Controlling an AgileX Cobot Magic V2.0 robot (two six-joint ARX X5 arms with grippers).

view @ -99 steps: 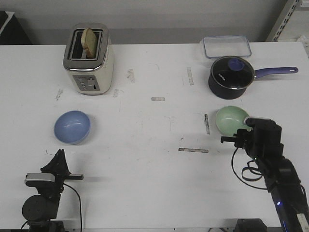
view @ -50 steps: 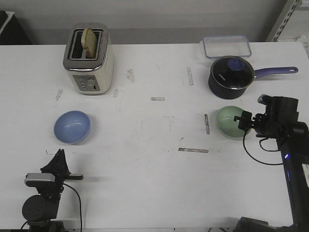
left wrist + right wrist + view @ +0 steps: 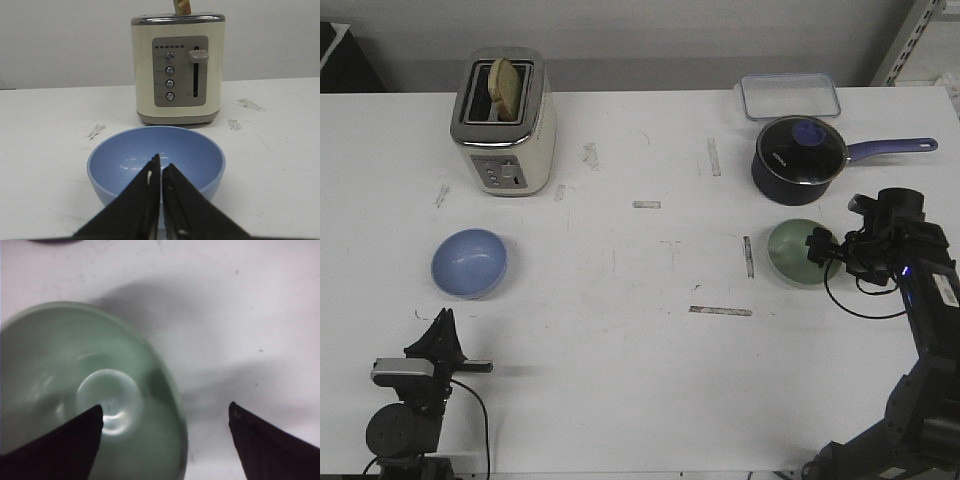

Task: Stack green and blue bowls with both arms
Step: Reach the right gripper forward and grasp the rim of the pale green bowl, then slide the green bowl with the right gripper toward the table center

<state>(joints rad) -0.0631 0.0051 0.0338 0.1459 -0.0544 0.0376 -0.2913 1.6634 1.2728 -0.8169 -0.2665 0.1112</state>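
A white counter (image 3: 640,380), scuffed and marked with short strips of tape, carries everything. At its far left stands a cream toaster (image 3: 504,122) with a slice of bread (image 3: 504,86) standing up out of one slot. At the far right lies a clear lidded container (image 3: 790,96), and just in front of it sits a dark navy saucepan (image 3: 800,159) with a glass lid, its handle pointing right.

The right arm (image 3: 920,340) reaches in from the near right corner. Its right gripper (image 3: 165,422) is spread wide over the right-hand rim of the green bowl (image 3: 800,252), one finger above the bowl's inside and the other above the bare counter beside it; it holds nothing. That bowl rests upright on the counter, just in front of the saucepan.

The blue bowl (image 3: 469,263) sits upright on the left side, in front of the toaster and well apart from the green one. The left gripper (image 3: 160,172) sits low at the near left edge, its fingers pressed together, empty, pointing at the blue bowl.
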